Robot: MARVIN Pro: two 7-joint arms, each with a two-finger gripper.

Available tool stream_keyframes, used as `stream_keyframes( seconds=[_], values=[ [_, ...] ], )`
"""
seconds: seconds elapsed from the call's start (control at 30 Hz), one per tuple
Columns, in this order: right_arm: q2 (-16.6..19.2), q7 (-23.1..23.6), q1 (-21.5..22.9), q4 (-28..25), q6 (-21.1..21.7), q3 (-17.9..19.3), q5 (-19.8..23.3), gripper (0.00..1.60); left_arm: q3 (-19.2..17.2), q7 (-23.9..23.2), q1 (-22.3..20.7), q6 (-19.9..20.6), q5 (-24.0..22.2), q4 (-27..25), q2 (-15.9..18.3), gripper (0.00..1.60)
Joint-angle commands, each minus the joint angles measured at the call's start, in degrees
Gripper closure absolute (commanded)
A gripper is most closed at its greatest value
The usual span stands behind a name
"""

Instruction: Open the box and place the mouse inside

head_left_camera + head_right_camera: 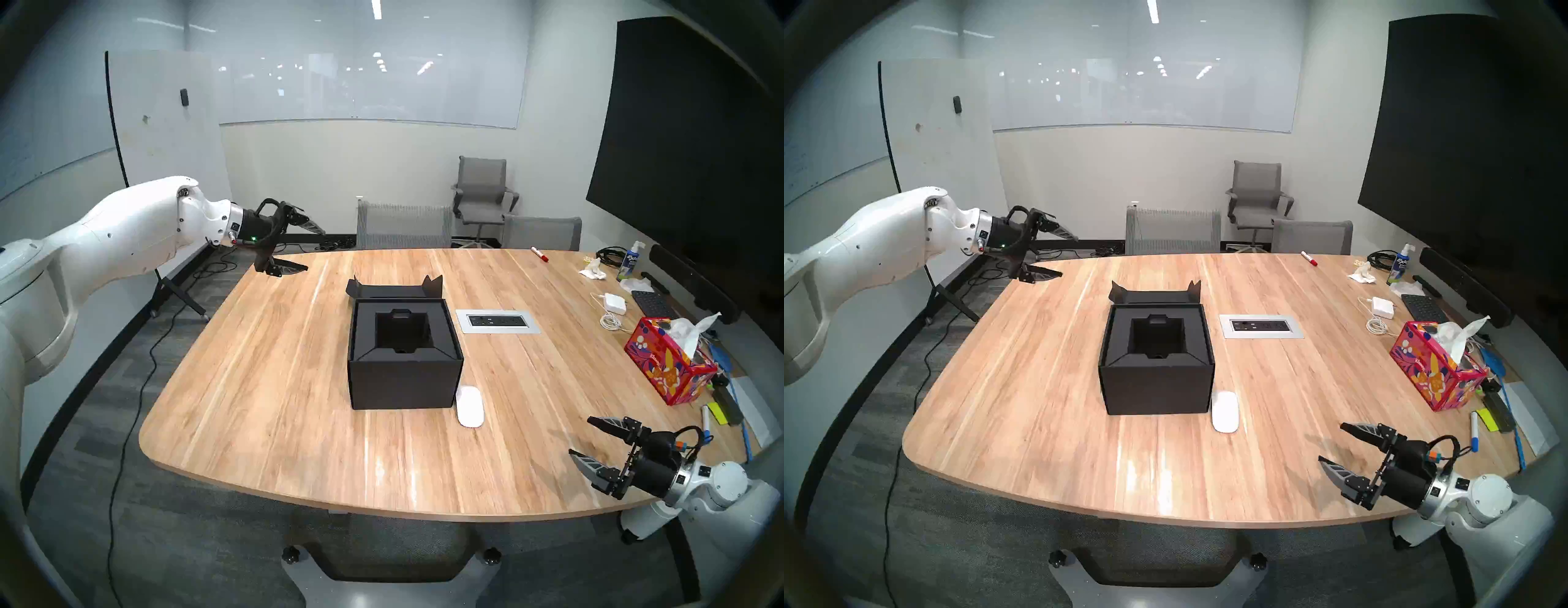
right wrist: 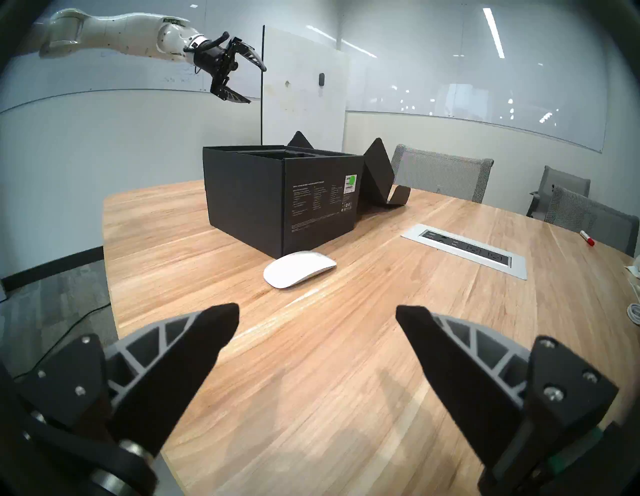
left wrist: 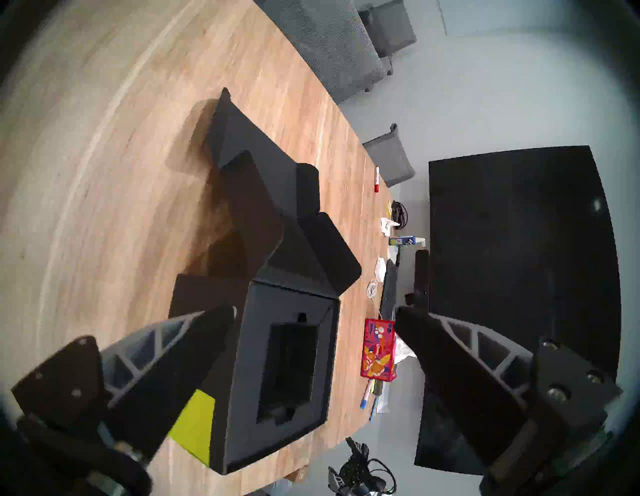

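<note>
The black box stands mid-table with its lid folded back and the recessed insert exposed and empty. A yellow-green note sticks to its side. The white mouse lies flat on the table by the box's front right corner. My left gripper hangs open above the table's far left edge, well away from the box. My right gripper is open and empty, low over the table, right of the mouse.
A silver outlet panel is set in the table right of the box. Along the right edge sit a red floral tissue box, white power adapter, keyboard, spray bottle and red marker. Grey chairs stand behind.
</note>
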Motion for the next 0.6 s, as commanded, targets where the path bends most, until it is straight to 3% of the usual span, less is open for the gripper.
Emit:
stream_keyframes(
  seconds=[0.0,0.57],
  values=[
    [0.02,-0.01,0.1,-0.1,-0.05,0.15,0.06,0.0,1.14,-2.74,-0.51,-0.08,2.67,-3.71,6.5,0.0],
    [0.03,-0.01,0.11,-0.08,-0.05,0.13,0.04,0.0,4.99,-13.75,0.8,-0.08,15.87,-14.38,17.45,0.0]
  ],
)
